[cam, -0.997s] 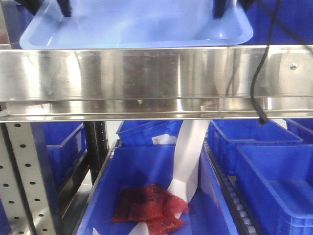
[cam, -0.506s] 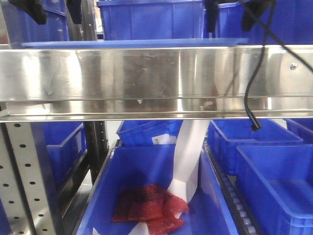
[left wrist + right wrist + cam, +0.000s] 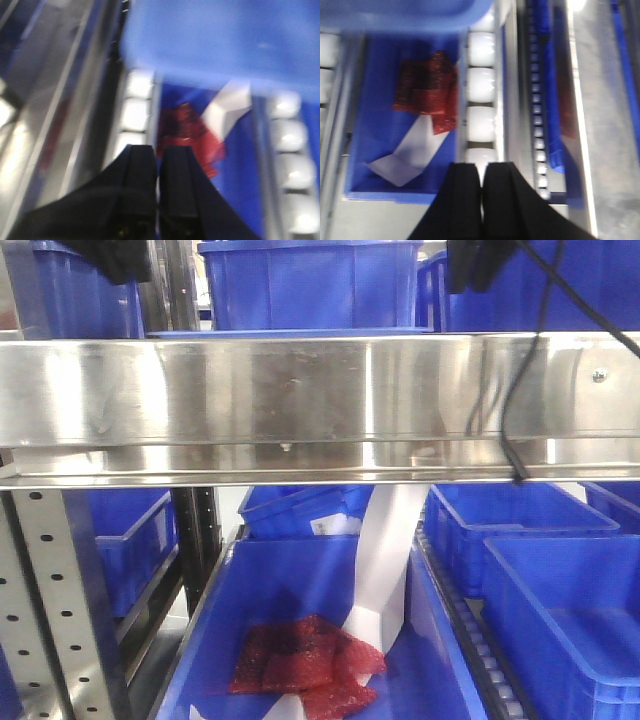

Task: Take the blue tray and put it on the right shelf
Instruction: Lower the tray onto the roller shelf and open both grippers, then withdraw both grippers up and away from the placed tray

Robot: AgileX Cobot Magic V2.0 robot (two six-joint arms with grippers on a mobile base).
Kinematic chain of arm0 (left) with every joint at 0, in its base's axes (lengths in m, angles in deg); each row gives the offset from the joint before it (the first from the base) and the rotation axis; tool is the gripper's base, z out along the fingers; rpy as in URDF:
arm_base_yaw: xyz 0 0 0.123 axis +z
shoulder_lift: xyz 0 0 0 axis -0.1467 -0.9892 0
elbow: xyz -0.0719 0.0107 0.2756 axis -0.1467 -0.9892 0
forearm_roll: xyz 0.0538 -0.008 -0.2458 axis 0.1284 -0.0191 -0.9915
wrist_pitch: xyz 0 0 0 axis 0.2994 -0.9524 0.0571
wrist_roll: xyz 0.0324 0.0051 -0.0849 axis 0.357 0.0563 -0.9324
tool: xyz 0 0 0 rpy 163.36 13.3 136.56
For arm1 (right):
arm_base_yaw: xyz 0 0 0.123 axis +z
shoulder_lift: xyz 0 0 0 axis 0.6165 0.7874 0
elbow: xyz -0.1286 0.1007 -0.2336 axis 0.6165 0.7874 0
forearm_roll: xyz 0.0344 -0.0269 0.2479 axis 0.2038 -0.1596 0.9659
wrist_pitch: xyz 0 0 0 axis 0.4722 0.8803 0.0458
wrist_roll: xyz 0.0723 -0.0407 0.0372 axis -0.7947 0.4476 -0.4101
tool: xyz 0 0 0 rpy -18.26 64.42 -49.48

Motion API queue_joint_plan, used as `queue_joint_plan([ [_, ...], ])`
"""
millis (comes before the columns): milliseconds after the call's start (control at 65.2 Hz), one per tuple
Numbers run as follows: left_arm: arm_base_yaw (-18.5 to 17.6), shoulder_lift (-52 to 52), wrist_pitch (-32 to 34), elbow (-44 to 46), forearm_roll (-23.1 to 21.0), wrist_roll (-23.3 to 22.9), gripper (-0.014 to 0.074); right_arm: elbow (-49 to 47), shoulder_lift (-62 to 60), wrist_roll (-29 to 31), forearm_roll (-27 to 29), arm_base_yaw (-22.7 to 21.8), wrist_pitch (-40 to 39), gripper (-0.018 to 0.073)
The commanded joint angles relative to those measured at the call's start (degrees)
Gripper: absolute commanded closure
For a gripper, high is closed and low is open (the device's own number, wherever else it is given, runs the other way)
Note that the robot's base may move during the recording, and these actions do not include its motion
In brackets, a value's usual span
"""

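The blue tray (image 3: 290, 333) lies flat on the right shelf (image 3: 300, 390), showing only as a thin pale-blue edge above the steel front beam. In the wrist views it is a blurred light-blue sheet, the blue tray (image 3: 215, 40) filling the top of the left one and the blue tray (image 3: 395, 12) the top-left corner of the right one. My left gripper (image 3: 115, 260) hangs above the tray's left end, my right gripper (image 3: 478, 265) above its right end. The left gripper (image 3: 158, 150) and right gripper (image 3: 481, 167) are shut, empty and apart from the tray.
Deep blue bins (image 3: 310, 285) stand behind the tray. Below the beam a bin (image 3: 300, 580) holds red bags (image 3: 305, 665) and a white paper strip (image 3: 385, 560). More bins (image 3: 560, 590) sit at right. A black cable (image 3: 520, 390) hangs over the beam. A perforated upright (image 3: 50, 600) stands at left.
The tray went from tilted in both grippers to flat on the shelf. Both grippers let go and shut.
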Motion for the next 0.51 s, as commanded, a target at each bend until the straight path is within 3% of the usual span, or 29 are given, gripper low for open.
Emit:
queue_joint_plan([
  [0,0.0,3.2,4.9,2.2,-0.7,-0.4,0.0644,-2.1,-3.6,0.9,-0.1,0.0,-2.9,0.0491],
  [138,-0.1,4.9,4.1,2.2,-4.9,0.4,0.0645,-4.1,-4.7,1.1,2.9,0.0,1.0,0.0498],
  [276,-0.6,8.0,1.1,1.6,-10.1,5.8,0.0644,-5.4,-7.8,1.2,3.6,0.0,1.2,0.0508],
  [491,-5.5,17.0,14.5,-9.1,-10.3,5.8,0.0644,-1.6,-17.0,2.3,3.6,0.6,-7.0,0.0508],
])
